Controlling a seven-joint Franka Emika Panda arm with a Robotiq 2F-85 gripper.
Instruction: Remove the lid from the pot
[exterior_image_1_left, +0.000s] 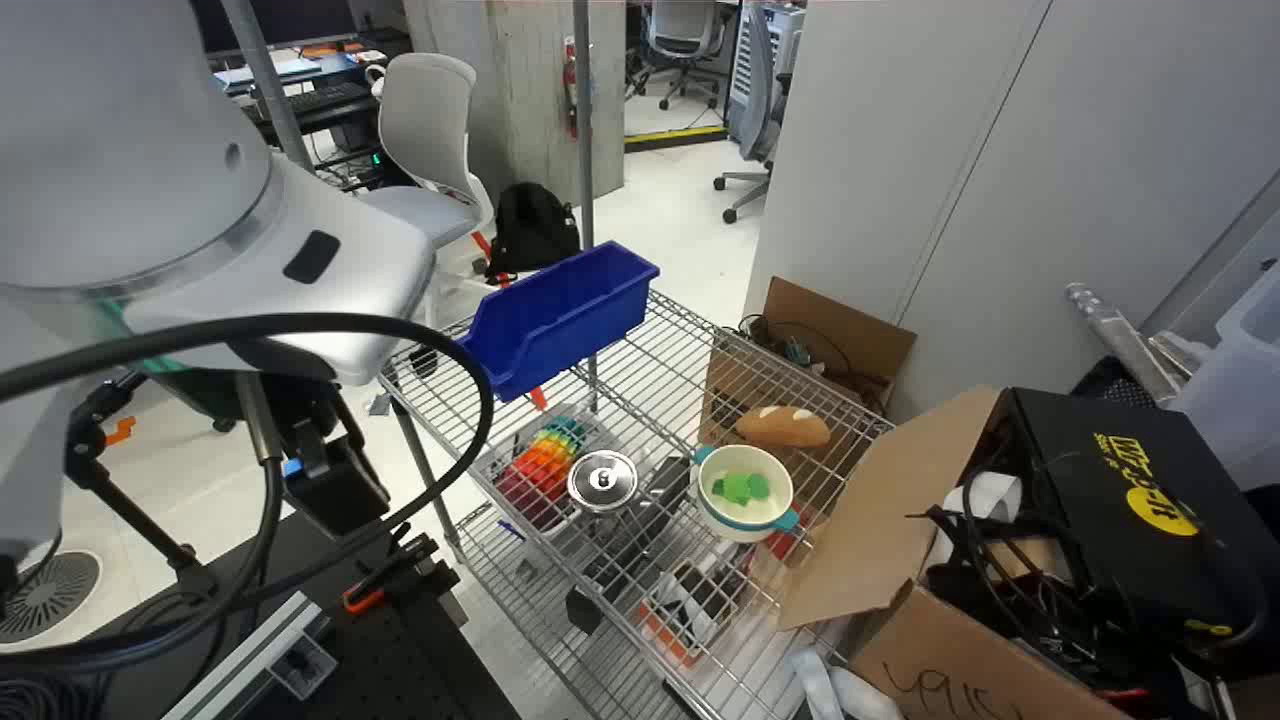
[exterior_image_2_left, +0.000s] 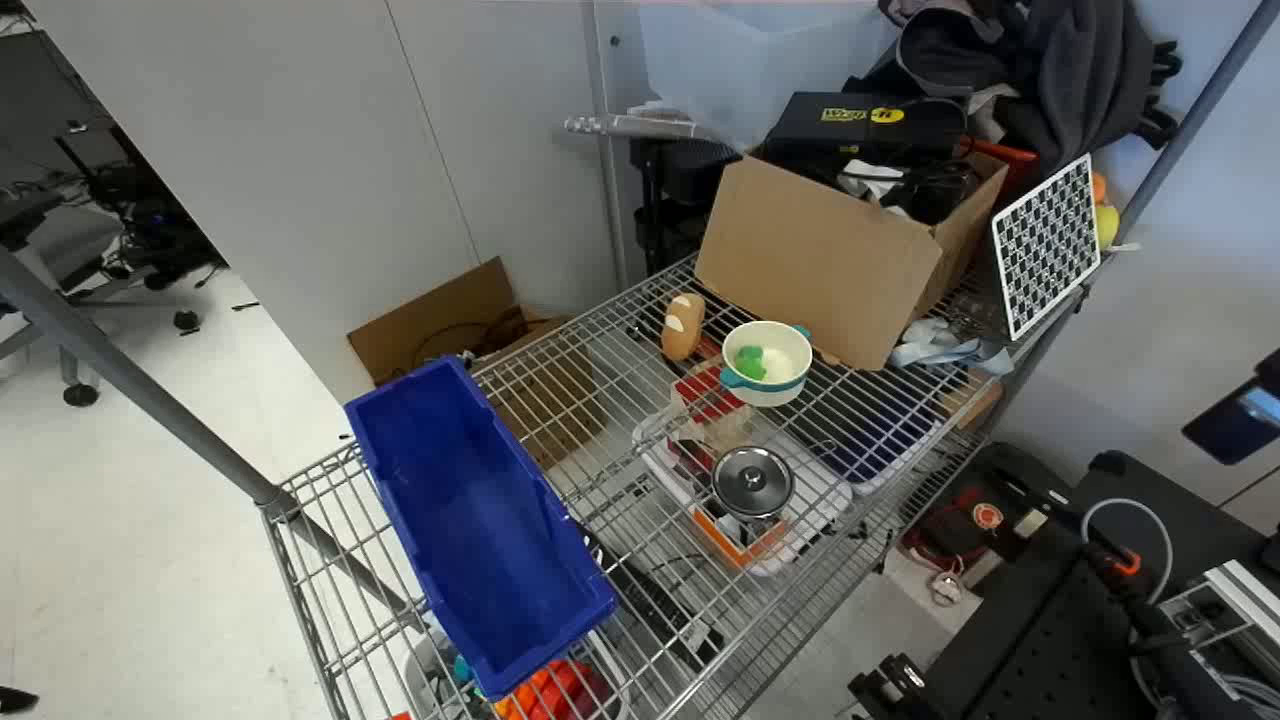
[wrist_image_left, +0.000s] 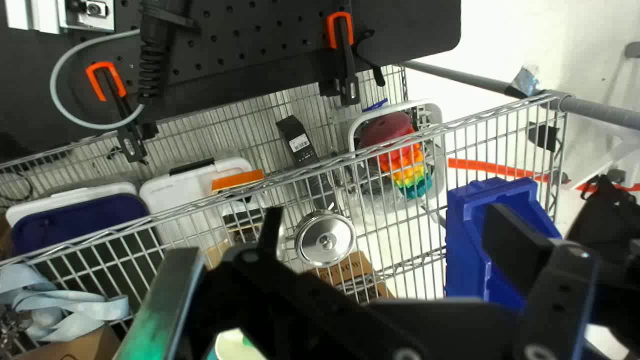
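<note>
Resting on the pot (exterior_image_1_left: 600, 518), the lid (exterior_image_2_left: 753, 483) covers its mouth from rim to rim. Both parts are seated on the wire tabletop (exterior_image_2_left: 610, 395) in both exterior views. The jaws are released and stand spread wide apart. In the wrist view, the lid appears framed between them; in an exterior view, the arm (exterior_image_1_left: 210, 190) is well apart from the pot.

The pot stands near the tabletop's edge rail (wrist_image_left: 300, 173), inboard of it and apart from it. On the outer side of this rail is a black perforated board (wrist_image_left: 265, 45), with orange-tipped clamps (wrist_image_left: 345, 65) fixed along its border. On a level below the tabletop, a rainbow-coloured item (wrist_image_left: 404, 162) is visible past the rail.

A broad stretch of wire separates the pot from the blue bin (exterior_image_2_left: 470, 500), which occupies one end of the tabletop. A shorter stretch separates the pot from the teal-trimmed cream bowl (exterior_image_2_left: 791, 345), which holds a green piece (exterior_image_2_left: 749, 362). A brown loaf (exterior_image_2_left: 683, 327) lies just beside the bowl. Loaf and bowl stand farther from the rail than the pot does. A cardboard flap (exterior_image_2_left: 815, 260) stands at the bowl's other side and limits the room there; whether the two touch cannot be told.
</note>
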